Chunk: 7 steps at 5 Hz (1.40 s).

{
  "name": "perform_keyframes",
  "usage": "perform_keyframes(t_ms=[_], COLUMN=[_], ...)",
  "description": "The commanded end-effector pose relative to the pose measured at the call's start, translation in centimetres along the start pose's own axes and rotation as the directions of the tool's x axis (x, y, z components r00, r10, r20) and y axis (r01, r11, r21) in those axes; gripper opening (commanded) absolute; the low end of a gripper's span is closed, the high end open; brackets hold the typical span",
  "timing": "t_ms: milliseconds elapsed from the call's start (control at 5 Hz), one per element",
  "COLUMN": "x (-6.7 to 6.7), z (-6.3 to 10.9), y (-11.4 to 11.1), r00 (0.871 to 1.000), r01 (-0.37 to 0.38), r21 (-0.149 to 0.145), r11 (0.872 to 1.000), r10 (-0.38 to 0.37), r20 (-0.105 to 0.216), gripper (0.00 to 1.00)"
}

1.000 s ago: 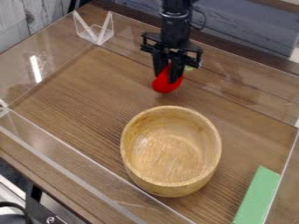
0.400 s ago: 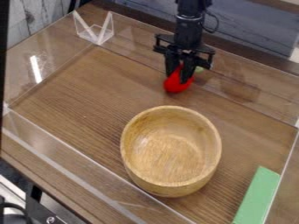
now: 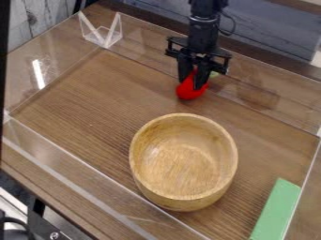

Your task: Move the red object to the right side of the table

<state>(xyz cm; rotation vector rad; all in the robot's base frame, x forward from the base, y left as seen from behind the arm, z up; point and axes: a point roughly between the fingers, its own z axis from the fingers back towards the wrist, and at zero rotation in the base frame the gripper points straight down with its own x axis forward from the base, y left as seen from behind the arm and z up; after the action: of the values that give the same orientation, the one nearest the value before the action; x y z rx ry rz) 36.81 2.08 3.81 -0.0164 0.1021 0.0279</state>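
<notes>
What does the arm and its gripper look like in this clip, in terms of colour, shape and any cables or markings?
The arm is black, a slim, roughly cylindrical column coming down from the top edge of the picture. The gripper is black too, with a short crossbar and two thin dark jaws below it. A thin black cable loops beside the top of the arm; no markings can be made out at this size.

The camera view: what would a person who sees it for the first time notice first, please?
Probably the big round wooden bowl, empty, in the lower middle of the table. Next, the black gripper pointing straight down behind the bowl, with its fingers closed around the small red object, which is at or just above the tabletop. A flat green block lies in the lower right corner.
</notes>
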Motion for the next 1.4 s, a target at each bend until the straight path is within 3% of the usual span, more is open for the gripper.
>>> perform_keyframes(t_ms=[0,600,1000,1200], x=[0.4,0.5,0.1,-0.2], z=[1.2,1.2,2.7,5.2], y=[1.3,4.1,2.9,2.0], r00=[0.998,0.990,0.997,0.996], r01=[-0.047,-0.136,-0.071,-0.057], r21=[-0.006,-0.019,-0.014,-0.001], r11=[0.999,0.991,0.997,0.998], r10=[0.047,0.136,0.071,0.057], r20=[0.041,0.029,0.019,0.065], gripper=[0.00,0.00,0.00,0.00])
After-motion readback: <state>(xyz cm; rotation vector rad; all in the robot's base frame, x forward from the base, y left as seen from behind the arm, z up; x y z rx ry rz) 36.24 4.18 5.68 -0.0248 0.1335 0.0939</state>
